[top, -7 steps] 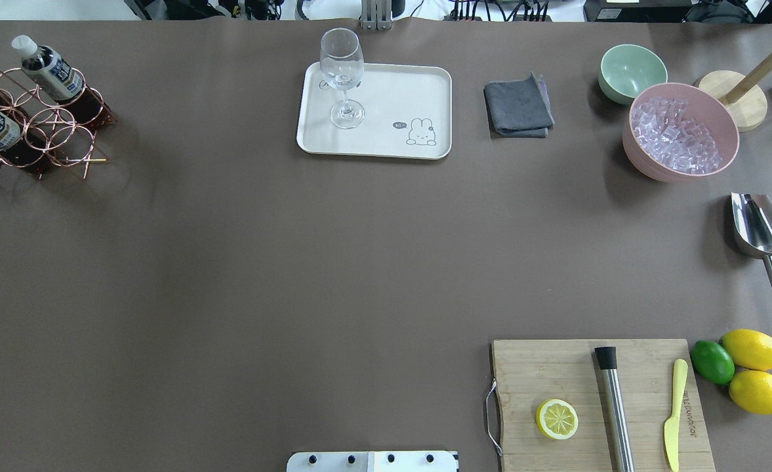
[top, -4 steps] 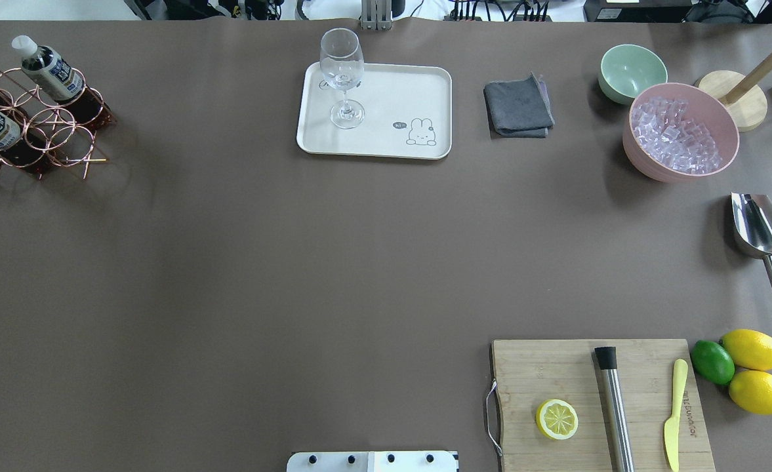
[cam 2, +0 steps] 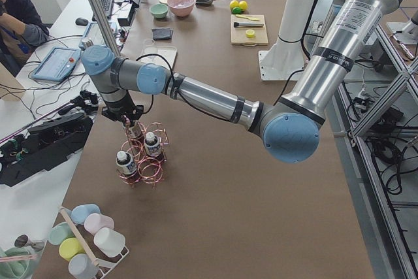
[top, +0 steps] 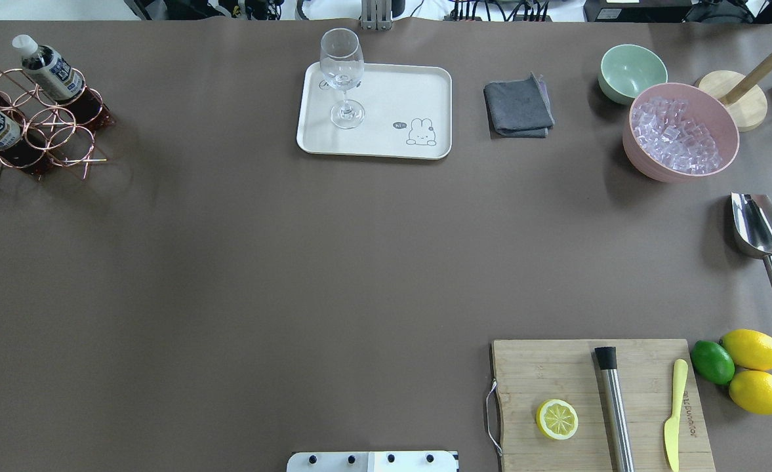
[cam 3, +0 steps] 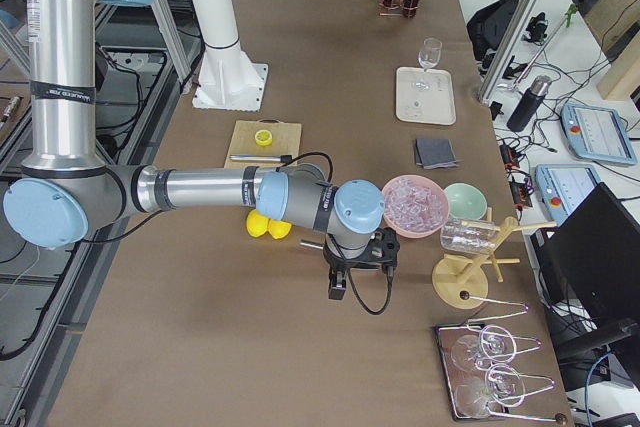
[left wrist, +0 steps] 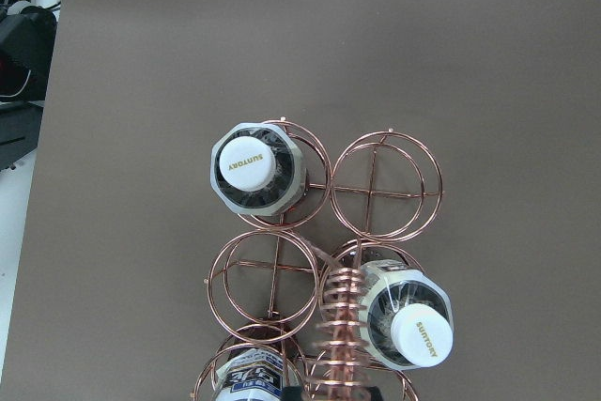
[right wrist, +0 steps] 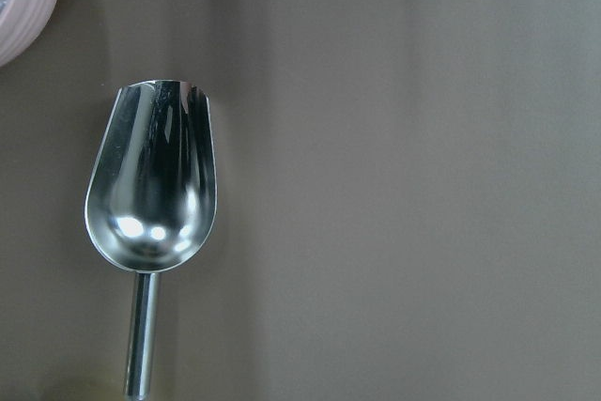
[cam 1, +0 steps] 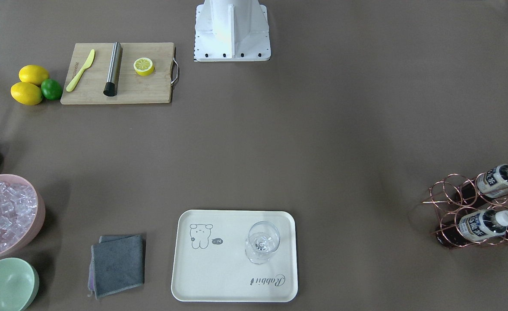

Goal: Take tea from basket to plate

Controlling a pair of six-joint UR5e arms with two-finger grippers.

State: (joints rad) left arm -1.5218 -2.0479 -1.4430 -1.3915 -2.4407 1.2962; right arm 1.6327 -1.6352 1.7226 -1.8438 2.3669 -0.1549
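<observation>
Brown matte tabletop carries everything, with the near grey left arm stretched along it so the left gripper hangs right over the rose-gold wire basket, while the right gripper idles above a steel scoop; how either pair of jaws stands I cannot tell. Since a moment ago the basket seems shifted by a hair at most, and all three clear bottles of dark tea sit in their rings, so the cream rectangular plate, holding only a wine glass, awaits a pickup barely begun.
</observation>
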